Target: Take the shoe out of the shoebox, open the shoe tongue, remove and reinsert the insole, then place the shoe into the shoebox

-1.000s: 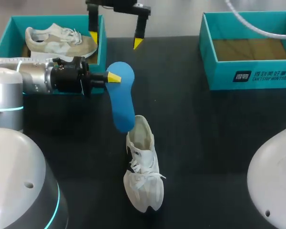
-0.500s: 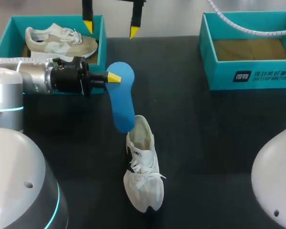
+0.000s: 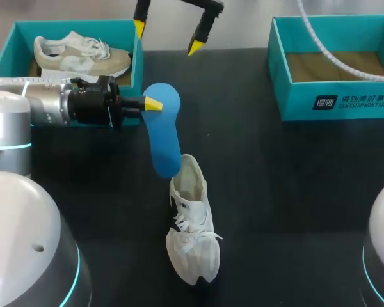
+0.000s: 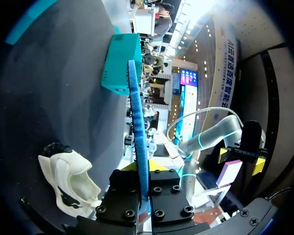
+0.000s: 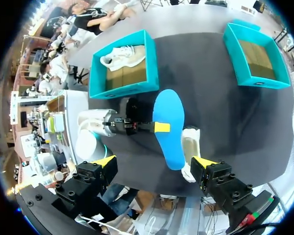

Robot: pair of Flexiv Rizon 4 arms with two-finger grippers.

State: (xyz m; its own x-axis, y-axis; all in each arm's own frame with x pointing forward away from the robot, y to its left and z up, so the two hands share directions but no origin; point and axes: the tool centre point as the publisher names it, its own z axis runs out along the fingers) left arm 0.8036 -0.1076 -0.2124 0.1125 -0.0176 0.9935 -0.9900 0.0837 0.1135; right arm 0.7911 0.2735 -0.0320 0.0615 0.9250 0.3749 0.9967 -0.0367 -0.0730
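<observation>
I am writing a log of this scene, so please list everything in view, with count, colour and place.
table: 1, black, under everything
left box: 1, teal, far left of the table
right box: 1, teal, far right, no shoe in it
beige shoe: 1, beige and white, inside the left box
white shoe: 1, white, on the table near its middle
insole: 1, blue, gripped above the table, one end by the white shoe's heel
left gripper: 1, yellow tips, shut on the insole
right gripper: 1, yellow tips, open, holding nothing, above the table's far edge
</observation>
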